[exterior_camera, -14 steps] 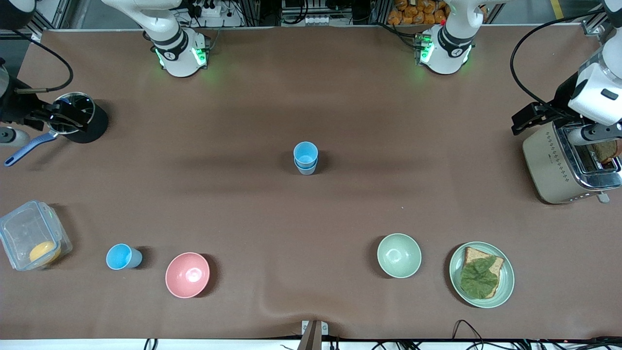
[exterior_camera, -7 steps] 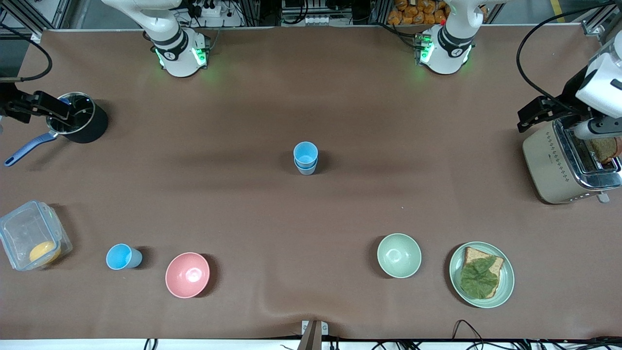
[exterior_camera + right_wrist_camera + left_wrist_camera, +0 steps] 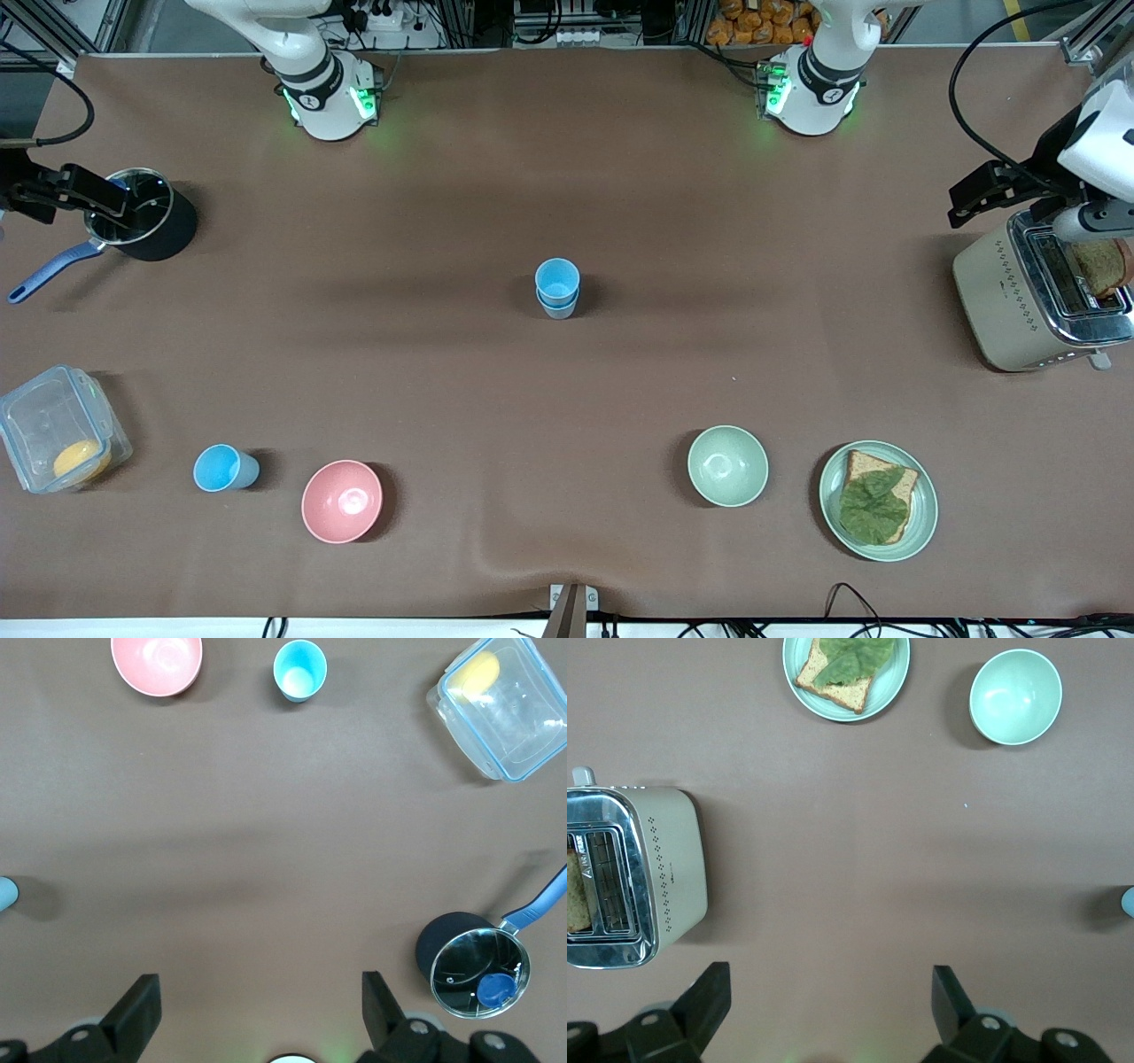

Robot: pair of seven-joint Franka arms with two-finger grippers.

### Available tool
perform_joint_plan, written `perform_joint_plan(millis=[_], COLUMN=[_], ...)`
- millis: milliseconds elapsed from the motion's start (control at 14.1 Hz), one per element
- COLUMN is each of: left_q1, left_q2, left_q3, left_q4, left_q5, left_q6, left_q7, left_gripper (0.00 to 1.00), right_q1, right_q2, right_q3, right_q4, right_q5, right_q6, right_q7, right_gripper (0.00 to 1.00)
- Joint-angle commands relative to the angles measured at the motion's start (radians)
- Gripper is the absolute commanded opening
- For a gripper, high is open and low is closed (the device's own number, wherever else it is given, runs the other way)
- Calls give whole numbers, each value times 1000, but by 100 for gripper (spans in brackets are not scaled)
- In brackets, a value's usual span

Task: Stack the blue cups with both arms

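Left end effector (image 3: 824, 1010) open, right end effector (image 3: 259, 1010) open, bright blue cup nested in paler cup (image 3: 557, 292).

Two blue cups (image 3: 557, 286) stand nested at the middle of the bench (image 3: 567, 177), the bright one inside the paler. A third blue cup (image 3: 221, 468) sits near the front camera beside the pink bowl (image 3: 342, 501). The left tool (image 3: 992, 190) hangs over the toaster (image 3: 1010, 301); the right tool (image 3: 75, 190) hangs high above the table.

Sky-blue cup (image 3: 557, 277) nested upright in grey-blue cup (image 3: 558, 307), mid-table; third blue cup (image 3: 218, 468) beside pink bowl (image 3: 342, 501).
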Motion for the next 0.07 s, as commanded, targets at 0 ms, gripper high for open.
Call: perform_joint_plan(millis=[0], left_q1=[-1], left_q2=[15], left_q3=[-2], left_q4=[33], left_q5=[3], left_q6=[-27], left_q7=[26], left_gripper=[100], right_q1=[3], right_q2=[-8], right_q3=[-1], right_q4=[10], right_q5=[4], right_q6=[-14], right_q7=[-7], right_gripper=[100])
